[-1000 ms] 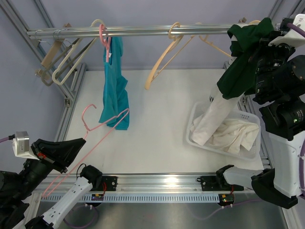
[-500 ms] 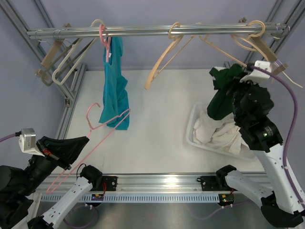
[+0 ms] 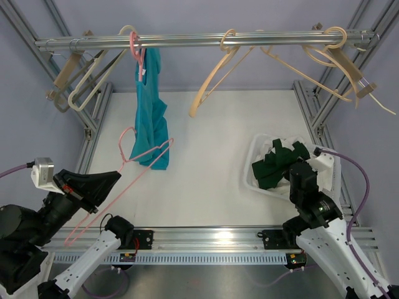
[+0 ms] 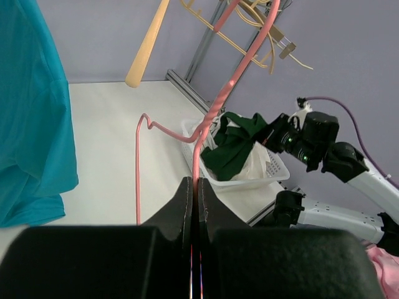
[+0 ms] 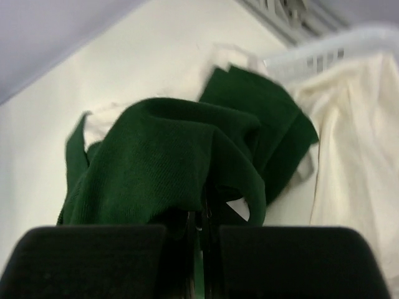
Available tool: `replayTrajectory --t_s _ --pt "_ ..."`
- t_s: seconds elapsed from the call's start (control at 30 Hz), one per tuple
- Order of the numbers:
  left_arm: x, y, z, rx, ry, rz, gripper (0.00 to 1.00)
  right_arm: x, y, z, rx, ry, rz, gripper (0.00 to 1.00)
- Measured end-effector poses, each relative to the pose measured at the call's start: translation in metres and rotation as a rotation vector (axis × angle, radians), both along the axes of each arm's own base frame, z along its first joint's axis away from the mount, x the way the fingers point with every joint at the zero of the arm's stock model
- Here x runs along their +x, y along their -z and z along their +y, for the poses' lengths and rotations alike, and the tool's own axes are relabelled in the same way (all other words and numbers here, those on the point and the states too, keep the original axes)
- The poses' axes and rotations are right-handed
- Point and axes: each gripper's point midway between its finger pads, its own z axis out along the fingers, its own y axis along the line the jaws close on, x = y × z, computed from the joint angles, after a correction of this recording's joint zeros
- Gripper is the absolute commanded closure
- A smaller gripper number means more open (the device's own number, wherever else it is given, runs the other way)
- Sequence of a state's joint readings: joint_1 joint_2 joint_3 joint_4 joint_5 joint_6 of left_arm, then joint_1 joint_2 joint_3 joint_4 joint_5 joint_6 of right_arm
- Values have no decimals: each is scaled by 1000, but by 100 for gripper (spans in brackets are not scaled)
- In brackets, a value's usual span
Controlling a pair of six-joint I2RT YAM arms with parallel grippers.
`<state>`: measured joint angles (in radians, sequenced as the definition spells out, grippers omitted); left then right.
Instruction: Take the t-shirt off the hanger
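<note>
**T-SHIRT STATUS: SHIRT AT BASKET, HANGER BARE**

The green t-shirt [image 3: 277, 163] is off the pink hanger [image 4: 216, 104]. It lies bunched inside the white basket [image 4: 271, 169], on top of a cream cloth [image 5: 355, 124]. The right gripper [image 5: 202, 221] has its jaws pressed together on a fold of the shirt. The left gripper [image 4: 195, 187] has its jaws closed on the hanger's wire with no visible gap. It holds the hanger above the surface [image 3: 212, 156], well apart from the shirt. The shirt appears light, soft and limp, so it will drape and bunch, not hold shape. Take hold at a thick fold or hem, pinching several layers, to prevent slipping.
</note>
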<state>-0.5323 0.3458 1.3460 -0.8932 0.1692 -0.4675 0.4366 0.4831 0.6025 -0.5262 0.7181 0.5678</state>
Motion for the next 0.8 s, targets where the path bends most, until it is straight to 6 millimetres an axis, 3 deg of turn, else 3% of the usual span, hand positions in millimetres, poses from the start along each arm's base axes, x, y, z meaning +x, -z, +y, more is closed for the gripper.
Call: replayTrajectory --t_s 0.03,0.1,0.13,0.23,0.33,0.43,0.67,0.73,0.8 --pt "3 0 -2 4 0 7 100 -3 16 0 30 14 21 98" --pt "11 0 -6 12 0 21 100 -8 41 1 84 43 54 83" --pt "15 -1 -9 15 1 26 100 -10 47 1 107 53 58 65" --pt "23 -1 -15 24 4 41 100 -15 52 5 179 54 37 34" --pt "28 -3 -18 25 6 42 100 -20 43 6 211 36 14 27" --pt "31 -6 -19 22 5 37 100 -29 16 7 235 3 -22 27" --pt "35 -8 -20 25 -1 33 100 -70 -100 4 342 -138 -294 32" --pt "36 -8 -20 27 -7 32 100 -77 -117 8 338 -191 -317 58" --pt "37 -7 -19 28 -11 32 100 -76 -124 21 317 -268 -294 78"
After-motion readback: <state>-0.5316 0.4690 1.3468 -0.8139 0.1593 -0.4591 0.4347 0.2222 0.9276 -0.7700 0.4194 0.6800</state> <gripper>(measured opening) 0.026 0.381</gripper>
